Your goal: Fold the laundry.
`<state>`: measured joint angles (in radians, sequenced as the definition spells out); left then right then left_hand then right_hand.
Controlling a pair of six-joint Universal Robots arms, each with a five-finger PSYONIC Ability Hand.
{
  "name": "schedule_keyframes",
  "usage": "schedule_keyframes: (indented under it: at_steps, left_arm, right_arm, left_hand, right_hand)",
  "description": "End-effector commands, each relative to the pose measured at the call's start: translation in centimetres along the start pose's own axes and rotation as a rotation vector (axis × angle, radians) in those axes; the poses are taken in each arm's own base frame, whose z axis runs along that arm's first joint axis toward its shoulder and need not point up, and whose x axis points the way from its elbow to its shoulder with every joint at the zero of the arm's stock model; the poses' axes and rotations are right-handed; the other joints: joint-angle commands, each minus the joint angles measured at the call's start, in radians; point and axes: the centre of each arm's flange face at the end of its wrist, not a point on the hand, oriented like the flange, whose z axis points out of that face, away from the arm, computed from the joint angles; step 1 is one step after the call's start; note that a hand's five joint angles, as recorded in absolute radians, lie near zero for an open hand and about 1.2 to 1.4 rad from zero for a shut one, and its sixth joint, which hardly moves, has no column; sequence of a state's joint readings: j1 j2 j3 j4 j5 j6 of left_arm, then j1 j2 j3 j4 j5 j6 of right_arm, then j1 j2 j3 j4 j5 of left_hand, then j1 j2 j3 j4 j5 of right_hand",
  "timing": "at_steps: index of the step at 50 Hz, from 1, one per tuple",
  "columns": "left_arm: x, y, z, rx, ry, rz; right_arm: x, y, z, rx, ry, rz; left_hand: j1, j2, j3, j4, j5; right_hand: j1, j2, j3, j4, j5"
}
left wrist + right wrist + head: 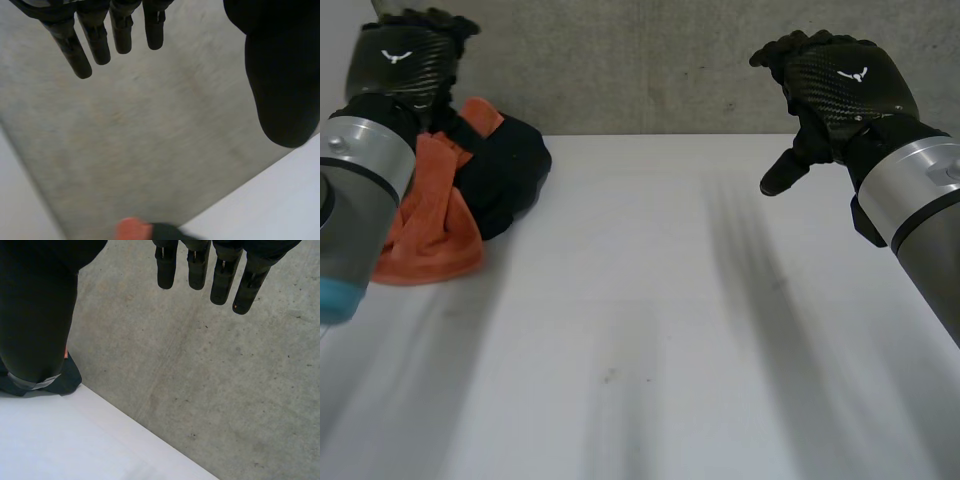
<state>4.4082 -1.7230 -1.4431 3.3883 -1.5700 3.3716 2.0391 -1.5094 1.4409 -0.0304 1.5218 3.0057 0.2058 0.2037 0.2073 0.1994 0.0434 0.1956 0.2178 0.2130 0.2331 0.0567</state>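
In the head view, my left hand (410, 60) is raised at the far left corner of the tabletop (650, 330), just above the laundry. The laundry is an orange cloth (430, 225) and a black cloth (510, 165), bunched together against the wall (650, 60). The orange one lies partly on the black one. My right hand (835, 80) is raised on the other side, well apart from both cloths, over bare tabletop. Neither hand touches a cloth.

In the left wrist view, my fingers (95, 42) are straight and spread, and the thumb (282, 85) stands away from them. Nothing is between them, so this hand is fully open and empty. Beyond the fingertips I see the wall, and below it a small part of the orange and the black cloth at the tabletop edge.

In the right wrist view, that hand's fingers are also straight and hold nothing. A corner of the black cloth shows beside the thumb, far from the fingertips.

I judge that folding is not yet begun, as no cloth is spread out. This is the step of reaching for the first piece. For the next move, my left hand needs to go down onto the heap, pinch only the orange cloth on top, and bring it to the free middle of the tabletop, where my right hand can help to flatten it.
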Motion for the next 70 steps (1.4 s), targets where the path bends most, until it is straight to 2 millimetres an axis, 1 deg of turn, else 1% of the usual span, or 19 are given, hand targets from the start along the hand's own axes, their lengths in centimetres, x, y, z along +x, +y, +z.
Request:
schedule_keyframes:
  at_steps: [1, 3, 9, 14, 19, 23, 24, 28, 33, 34, 41, 45, 47, 54, 55, 56, 58, 62, 70]
  left_arm:
    - [-5.9, 8.1, 6.0, -0.008, -0.173, 0.286]
    - [-7.2, 10.2, 7.0, -0.033, -0.183, 0.311]
    - [-10.3, 20.6, 9.0, -0.154, -0.086, 0.322]
    - [-11.6, 25.8, 9.2, -0.204, -0.042, 0.306]
    - [-12.8, 28.0, 9.5, -0.212, -0.034, 0.303]
    - [-13.0, 28.2, 9.6, -0.204, -0.005, 0.298]
    - [-13.0, 28.0, 9.6, -0.199, 0.002, 0.297]
    - [-12.6, 26.0, 9.7, -0.178, -0.016, 0.301]
    - [-10.9, 18.9, 9.5, -0.071, -0.027, 0.244]
    - [-10.0, 15.9, 9.4, -0.016, -0.017, 0.170]
    - [-5.1, 5.8, 6.1, 0.118, 0.126, -0.288]
    - [-1.6, 1.3, 2.8, 0.146, 0.325, -0.445]
    - [-1.0, 0.4, 1.9, 0.158, 0.371, -0.438]
    - [-1.2, 2.6, 3.2, 0.138, 0.332, -0.285]
    - [-1.8, 4.0, 3.8, 0.115, 0.301, -0.230]
    - [-2.3, 4.8, 4.1, 0.100, 0.278, -0.204]
    - [-3.6, 6.5, 4.8, 0.071, 0.224, -0.148]
    - [-7.5, 11.3, 6.9, -0.008, 0.080, 0.014]
    - [-10.3, 19.4, 8.5, -0.138, 0.030, 0.189]
  right_arm:
    - [-0.1, 0.3, -0.1, -0.008, -0.004, 0.000]
    - [-0.2, 0.3, -0.1, -0.011, -0.006, 0.000]
    - [-0.3, 1.1, 0.2, -0.033, -0.010, 0.002]
    - [-0.5, 1.6, 0.4, -0.048, -0.015, 0.002]
    - [-0.6, 2.2, 0.6, -0.063, -0.019, 0.002]
    - [-0.7, 2.3, 0.6, -0.064, -0.021, 0.002]
    - [-0.7, 2.2, 0.7, -0.063, -0.021, 0.002]
    - [-0.7, 2.5, 0.8, -0.070, -0.022, 0.002]
    - [-0.6, 2.3, 0.8, -0.065, -0.019, 0.002]
    - [-0.6, 2.2, 0.8, -0.062, -0.019, 0.002]
    - [-0.4, 2.0, 0.7, -0.056, -0.013, 0.001]
    - [-0.2, 1.7, 0.8, -0.049, -0.008, 0.000]
    - [-0.2, 1.6, 0.8, -0.045, -0.006, 0.000]
    - [-0.1, 1.2, 0.6, -0.034, -0.004, -0.001]
    - [-0.1, 1.2, 0.6, -0.035, -0.006, 0.000]
    - [-0.1, 1.2, 0.6, -0.034, -0.004, -0.001]
    - [-0.1, 1.2, 0.6, -0.034, -0.006, -0.001]
    - [-0.1, 1.1, 0.5, -0.032, -0.007, -0.001]
    - [-0.1, 1.2, 0.5, -0.034, -0.006, 0.000]
  left_hand:
    - [-0.030, -0.028, -0.032, -0.024, -0.043]
    - [-0.028, -0.025, -0.029, -0.021, -0.040]
    - [-0.010, -0.008, -0.011, -0.004, -0.022]
    - [0.016, 0.018, 0.015, 0.023, 0.004]
    - [0.330, 0.332, 0.328, 0.336, 0.318]
    - [0.796, 0.798, 0.794, 0.802, 0.784]
    - [1.169, 1.172, 1.168, 1.176, 1.157]
    - [1.190, 1.193, 1.189, 1.197, 1.178]
    - [1.190, 1.193, 1.189, 1.197, 1.178]
    - [1.190, 1.193, 1.189, 1.197, 1.178]
    - [1.190, 1.193, 1.189, 1.197, 1.178]
    - [1.190, 1.193, 1.189, 1.197, 1.178]
    - [1.190, 1.193, 1.189, 1.197, 1.178]
    - [1.190, 1.193, 1.189, 1.197, 1.178]
    - [0.630, 0.632, 0.628, 0.636, 0.618]
    - [0.307, 0.310, 0.306, 0.314, 0.295]
    - [-0.031, -0.029, -0.033, -0.025, -0.043]
    - [-0.031, -0.028, -0.032, -0.024, -0.043]
    - [0.022, 0.024, 0.021, 0.029, 0.010]
  right_hand:
    - [-0.021, -0.043, -0.038, -0.059, -0.057]
    - [-0.021, -0.043, -0.038, -0.059, -0.057]
    - [-0.021, -0.043, -0.038, -0.059, -0.057]
    - [-0.021, -0.043, -0.038, -0.059, -0.057]
    - [-0.021, -0.043, -0.038, -0.059, -0.057]
    - [-0.021, -0.043, -0.038, -0.059, -0.057]
    - [-0.021, -0.043, -0.038, -0.059, -0.057]
    - [-0.021, -0.043, -0.038, -0.059, -0.057]
    - [-0.021, -0.043, -0.038, -0.059, -0.057]
    - [-0.021, -0.043, -0.038, -0.059, -0.057]
    - [-0.021, -0.043, -0.038, -0.059, -0.057]
    - [-0.021, -0.043, -0.038, -0.059, -0.057]
    - [-0.021, -0.043, -0.038, -0.059, -0.057]
    - [-0.021, -0.043, -0.038, -0.059, -0.057]
    - [-0.021, -0.043, -0.038, -0.059, -0.057]
    - [-0.021, -0.043, -0.038, -0.059, -0.057]
    - [-0.021, -0.043, -0.038, -0.059, -0.057]
    - [-0.021, -0.043, -0.038, -0.059, -0.057]
    - [-0.021, -0.043, -0.038, -0.059, -0.057]
